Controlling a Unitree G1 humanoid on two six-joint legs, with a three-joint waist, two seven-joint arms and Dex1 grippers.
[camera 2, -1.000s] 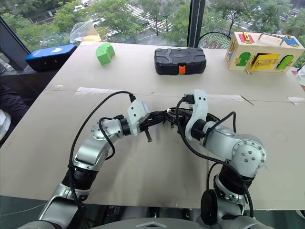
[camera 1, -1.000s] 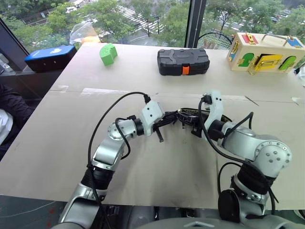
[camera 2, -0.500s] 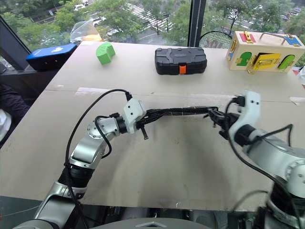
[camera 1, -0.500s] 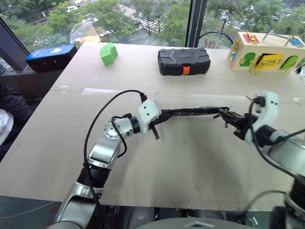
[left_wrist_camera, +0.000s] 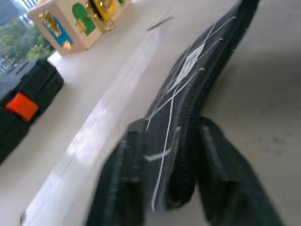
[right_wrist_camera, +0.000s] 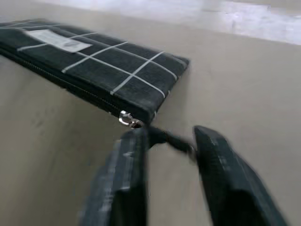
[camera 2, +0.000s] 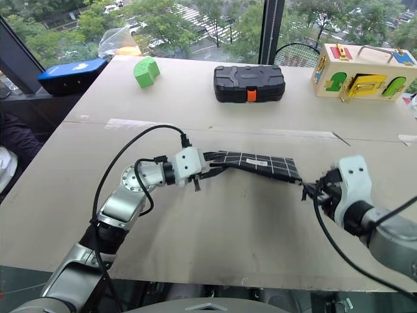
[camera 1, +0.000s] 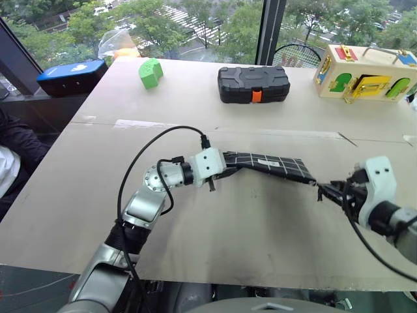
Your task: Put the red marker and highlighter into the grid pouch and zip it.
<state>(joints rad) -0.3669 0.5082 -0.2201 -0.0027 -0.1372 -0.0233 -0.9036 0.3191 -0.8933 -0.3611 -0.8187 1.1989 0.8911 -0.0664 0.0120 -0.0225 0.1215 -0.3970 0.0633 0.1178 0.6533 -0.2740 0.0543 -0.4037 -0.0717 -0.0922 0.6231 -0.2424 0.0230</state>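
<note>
Above tan tabletop [camera 1: 260,222]: grid pouch [camera 1: 267,165] crosswise, zipped. Left gripper [left_wrist_camera: 169,188] at its near end. Right gripper [right_wrist_camera: 164,141] parted round zipper pull [right_wrist_camera: 171,140], off far corner.

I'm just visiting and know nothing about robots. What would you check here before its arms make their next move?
1. Zipper run to the end: the zipper pull sits at the corner of the grid pouch and the teeth look closed. Ok.
2. Red marker and highlighter inside: the pouch hides its contents. Cannot tell.
3. Pouch is above the table, well away from its edges. Ok.
4. Right pincer let go: it is open, with the pull's tab loose between its fingers. Ok.
5. Left pincer let go of the pouch's other end: cannot tell.
</note>
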